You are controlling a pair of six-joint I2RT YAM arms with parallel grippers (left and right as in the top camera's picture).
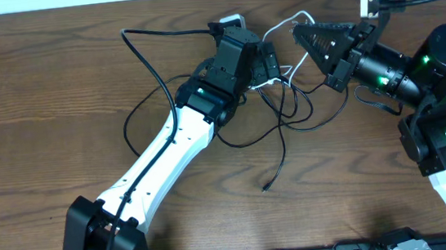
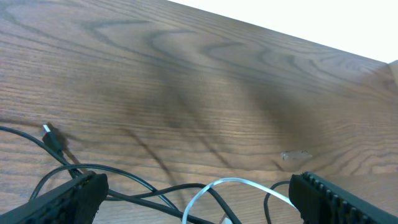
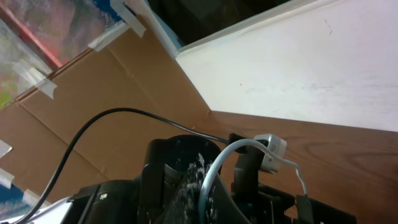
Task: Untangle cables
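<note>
Left tool (image 2: 196, 186), spread wide, hovers well above the tangle at the table's (image 2: 186, 81) far centre, straddling the white cable (image 2: 236, 181) and black cable (image 2: 56, 144) for a grasp. Right tool (image 1: 298, 30), pressed together, appears to pinch the white cable, raising it for separation.

The left arm (image 1: 164, 155) reaches from its base at the near left edge diagonally toward the middle of the surface (image 1: 39, 93), wrist tipped down. The left gripper (image 2: 199, 182) hangs well above the surface, jaws spread wide, one at each lower corner of the wrist view. The right arm (image 1: 443, 112) folds in from the right, forearm pointing left. The right gripper (image 1: 299, 31) has its jaws closed, tips near the left wrist.
</note>
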